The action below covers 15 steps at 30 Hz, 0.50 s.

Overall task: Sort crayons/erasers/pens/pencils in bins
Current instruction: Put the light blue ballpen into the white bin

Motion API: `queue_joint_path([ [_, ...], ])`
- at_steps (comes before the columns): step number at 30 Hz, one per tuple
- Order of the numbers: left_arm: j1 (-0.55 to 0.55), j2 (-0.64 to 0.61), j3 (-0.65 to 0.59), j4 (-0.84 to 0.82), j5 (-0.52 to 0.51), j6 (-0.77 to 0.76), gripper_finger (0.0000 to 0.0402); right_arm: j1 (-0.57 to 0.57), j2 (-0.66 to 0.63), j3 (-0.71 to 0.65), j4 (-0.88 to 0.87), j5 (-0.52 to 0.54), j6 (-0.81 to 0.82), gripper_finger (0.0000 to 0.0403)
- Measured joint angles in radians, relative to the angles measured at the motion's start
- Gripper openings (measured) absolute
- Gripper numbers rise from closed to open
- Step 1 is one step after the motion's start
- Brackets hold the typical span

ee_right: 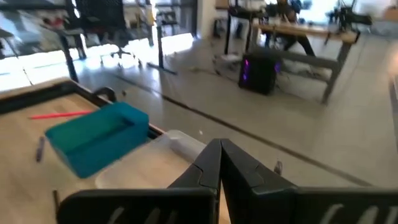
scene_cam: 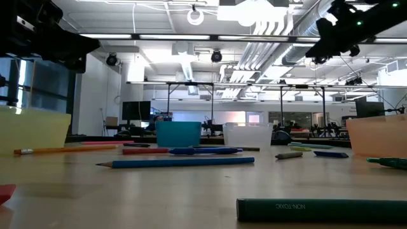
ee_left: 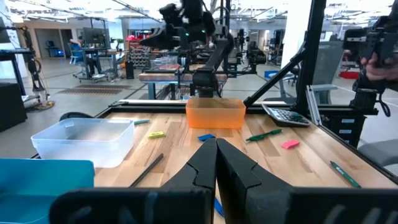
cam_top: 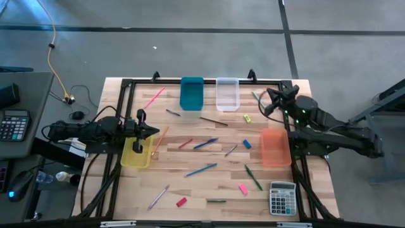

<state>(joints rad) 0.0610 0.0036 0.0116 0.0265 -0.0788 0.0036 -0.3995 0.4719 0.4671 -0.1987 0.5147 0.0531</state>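
Closest, a green crayon [scene_cam: 321, 208] lies crosswise; left claw [cam_top: 154, 132] and right claw [cam_top: 272, 96] shut, empty.

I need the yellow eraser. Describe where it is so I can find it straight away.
Start at the clear bin on the far edge of the wooden table, beside the teal bin. Just off the clear bin's near right corner, toward the orange bin, lies the yellow eraser. It is a short stubby yellow block, unlike the long thin sticks around it and the blue eraser nearer the orange bin.
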Motion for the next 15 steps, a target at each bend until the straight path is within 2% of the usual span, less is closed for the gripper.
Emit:
queue_joint_path([
  [5,0.000,0.000,0.000,0.000,0.000,0.000,0.0000,-0.127,0.164,0.095,-0.016,-0.099,0.069,0.0000],
  [9,0.000,0.000,0.000,0.000,0.000,0.000,0.0000,-0.236,0.297,0.205,-0.130,-0.191,0.148,0.0000],
  [15,0.000,0.000,0.000,0.000,0.000,0.000,0.0000,-0.337,0.454,0.322,-0.182,-0.225,0.130,0.0000],
])
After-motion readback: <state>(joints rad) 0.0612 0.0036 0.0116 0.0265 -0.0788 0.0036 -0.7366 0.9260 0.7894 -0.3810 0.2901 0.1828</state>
